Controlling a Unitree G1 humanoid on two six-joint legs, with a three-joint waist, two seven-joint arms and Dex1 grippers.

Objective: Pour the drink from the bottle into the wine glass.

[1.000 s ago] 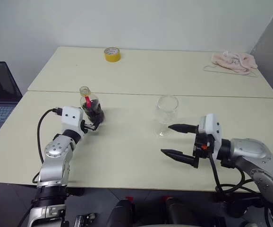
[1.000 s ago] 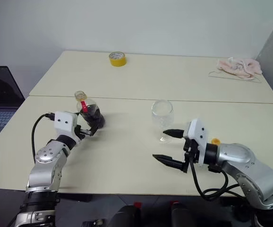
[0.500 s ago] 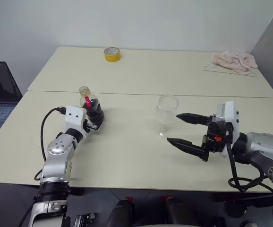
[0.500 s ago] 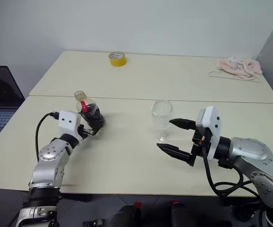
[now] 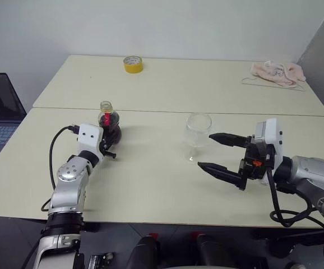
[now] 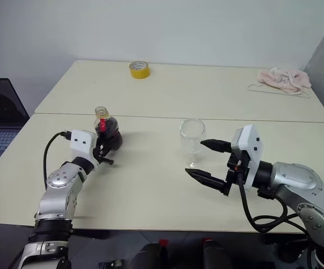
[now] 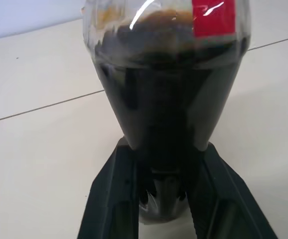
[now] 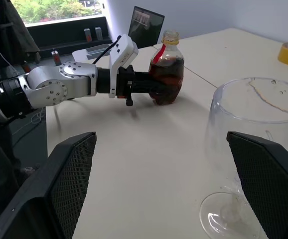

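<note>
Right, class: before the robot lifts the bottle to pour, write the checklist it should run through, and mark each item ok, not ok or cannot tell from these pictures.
1. Left claw shut on the bottle: ok.
2. Bottle upright on the table: ok.
3. Bottle's cap off: ok, the neck looks open.
4. Wine glass upright and empty: ok.
5. Right claw open beside the wine glass, not yet holding it: ok.
6. Grip firm enough for lifting: cannot tell.
</note>
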